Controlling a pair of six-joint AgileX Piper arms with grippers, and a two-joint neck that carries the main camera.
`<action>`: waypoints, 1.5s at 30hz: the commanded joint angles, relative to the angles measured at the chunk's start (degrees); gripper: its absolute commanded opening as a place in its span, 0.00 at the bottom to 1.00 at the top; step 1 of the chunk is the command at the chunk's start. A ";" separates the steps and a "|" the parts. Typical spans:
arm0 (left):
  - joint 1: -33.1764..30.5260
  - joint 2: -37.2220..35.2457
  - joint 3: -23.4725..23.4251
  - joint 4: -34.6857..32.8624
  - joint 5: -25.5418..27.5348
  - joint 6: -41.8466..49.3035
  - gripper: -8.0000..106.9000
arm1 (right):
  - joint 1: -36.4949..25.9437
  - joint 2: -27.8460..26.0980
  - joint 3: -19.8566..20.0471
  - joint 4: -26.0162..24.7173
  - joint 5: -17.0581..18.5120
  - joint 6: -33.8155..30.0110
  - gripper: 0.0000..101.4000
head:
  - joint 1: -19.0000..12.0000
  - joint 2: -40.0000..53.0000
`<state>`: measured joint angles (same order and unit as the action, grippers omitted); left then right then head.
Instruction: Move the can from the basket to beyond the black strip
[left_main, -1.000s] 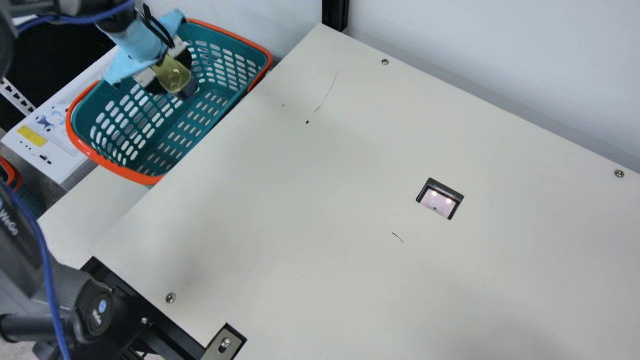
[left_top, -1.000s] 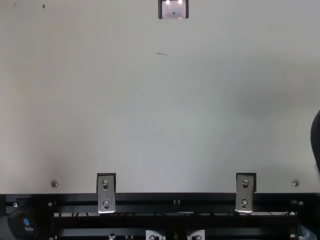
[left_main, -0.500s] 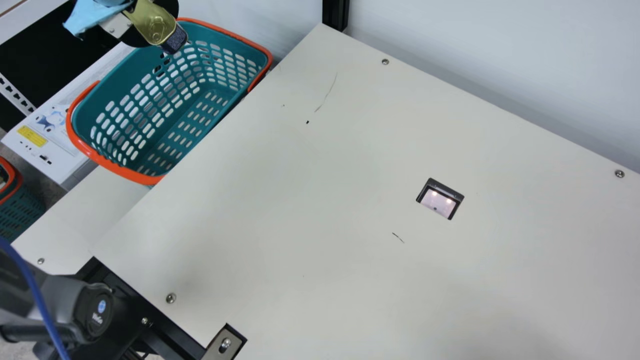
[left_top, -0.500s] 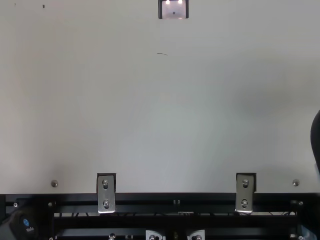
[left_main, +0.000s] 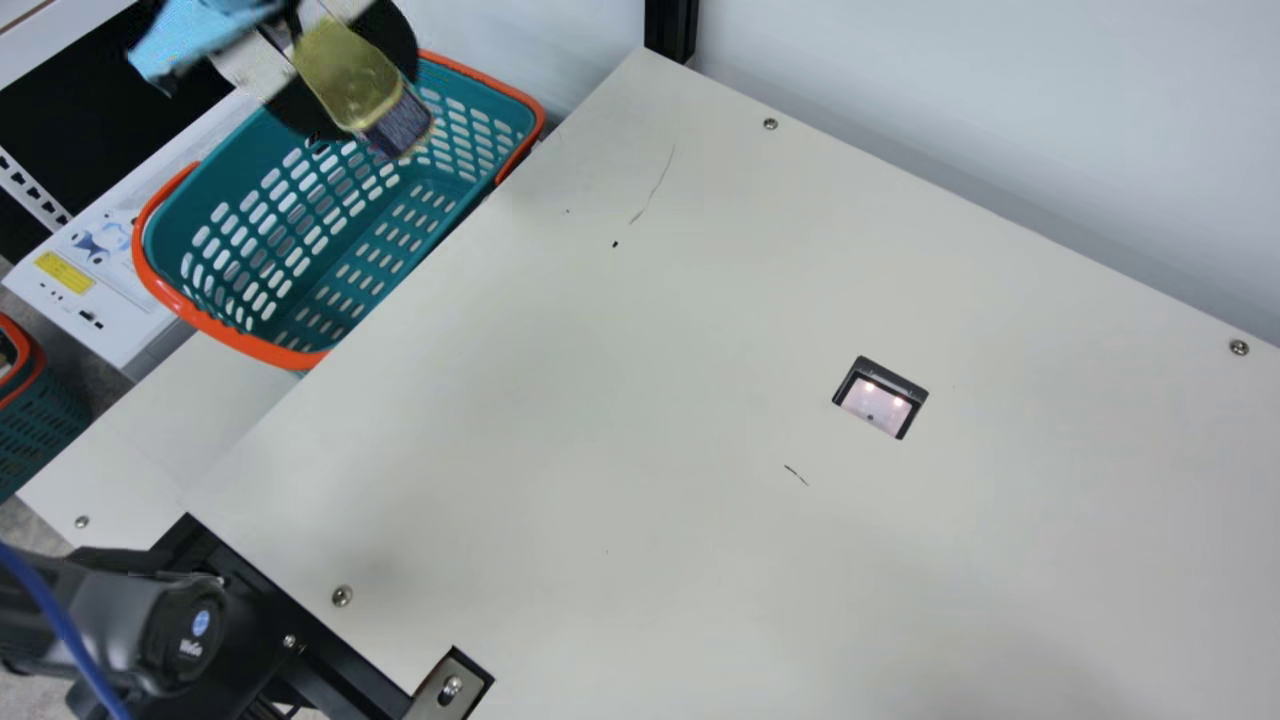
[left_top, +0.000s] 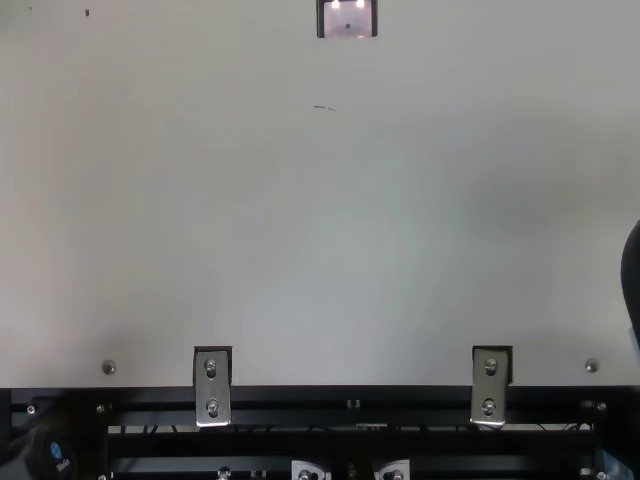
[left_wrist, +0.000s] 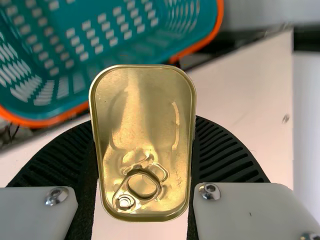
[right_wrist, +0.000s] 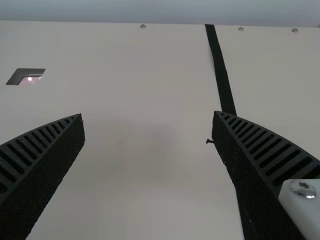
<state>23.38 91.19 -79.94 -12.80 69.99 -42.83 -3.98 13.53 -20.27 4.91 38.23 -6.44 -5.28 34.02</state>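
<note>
In the main view my left gripper is shut on the gold can, held above the back part of the teal basket with its orange rim. The left wrist view shows the can, its ring-pull lid facing the camera, clamped between both ribbed fingers of my left gripper; the basket is beyond it. My right gripper stands open over the table with nothing between its fingers. Past it, the black strip runs along the table, partly hidden by one finger.
A small dark-framed recess is set in the cream table. A black post stands at the back corner. A white device lies beside the basket, and another basket is low at the left.
My left gripper first rose with the can from inside the basket toward the upper left, then came back rightward and down slightly. The can stays clamped.
</note>
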 joint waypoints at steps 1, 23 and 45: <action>0.00 0.00 0.00 0.00 0.00 0.00 0.16 | 0.00 0.00 0.00 0.00 0.00 0.00 1.00 | -1.69 0.69; 0.89 1.87 11.72 -11.60 -0.09 12.45 0.16 | 0.00 0.00 0.00 0.00 0.00 0.00 1.00 | -1.69 0.69; 0.14 6.35 26.57 -33.54 -0.44 32.06 0.16 | 0.00 0.00 0.00 0.00 0.00 0.00 1.00 | -1.69 0.69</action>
<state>23.52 97.54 -53.37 -46.35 69.55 -10.77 -3.98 13.53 -20.27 4.91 38.23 -6.44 -5.28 34.02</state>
